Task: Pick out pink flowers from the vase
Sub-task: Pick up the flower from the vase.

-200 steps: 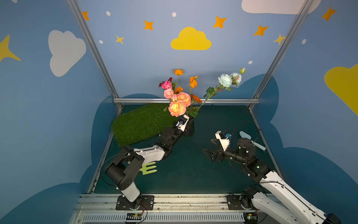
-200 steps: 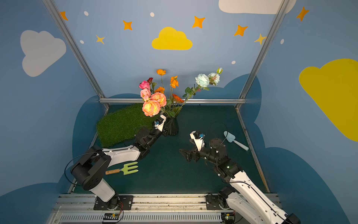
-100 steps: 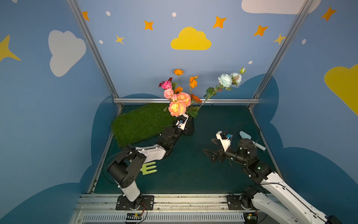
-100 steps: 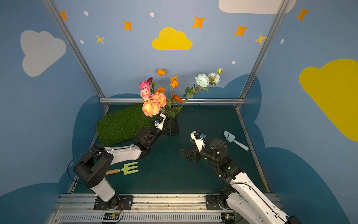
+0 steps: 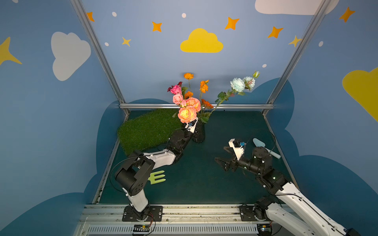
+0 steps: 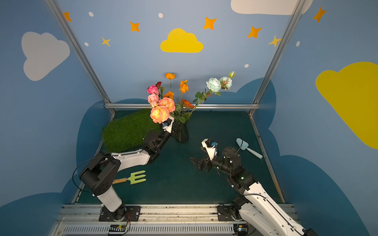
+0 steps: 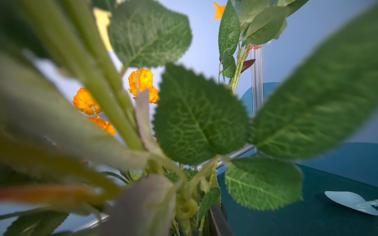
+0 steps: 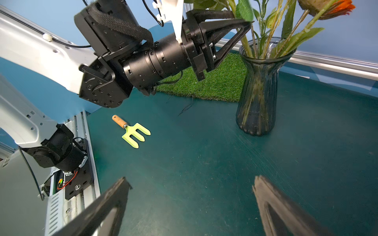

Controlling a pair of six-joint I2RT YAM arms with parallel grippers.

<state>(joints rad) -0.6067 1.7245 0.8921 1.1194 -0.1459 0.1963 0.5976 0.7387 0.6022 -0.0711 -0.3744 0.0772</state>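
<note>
The dark ribbed glass vase (image 5: 199, 134) (image 6: 181, 132) (image 8: 257, 85) stands at the back centre of the table. Above it rise the pink flowers: a peach-pink cluster (image 5: 187, 114) (image 6: 159, 114), a light pink rose (image 5: 177, 98) and a magenta rose (image 5: 176, 89). My left gripper (image 5: 196, 125) (image 8: 248, 24) (image 7: 192, 208) reaches in just above the vase rim, under the peach cluster. Its jaws are drawn together on thick green stems. Leaves hide the contact. My right gripper (image 5: 221, 154) (image 6: 197, 155) (image 8: 192, 179) hovers wide open and empty over the mat, right of the vase.
A green grass mat (image 5: 147, 130) lies left of the vase. A green hand fork (image 5: 156, 177) (image 8: 135, 132) lies near the left arm and a pale blue trowel (image 5: 263, 147) at the right edge. Orange flowers (image 5: 203, 86) and pale blue blooms (image 5: 238, 84) share the vase.
The left gripper's jaws have narrowed a little around the stems at the vase rim. The right arm has stayed where it was.
</note>
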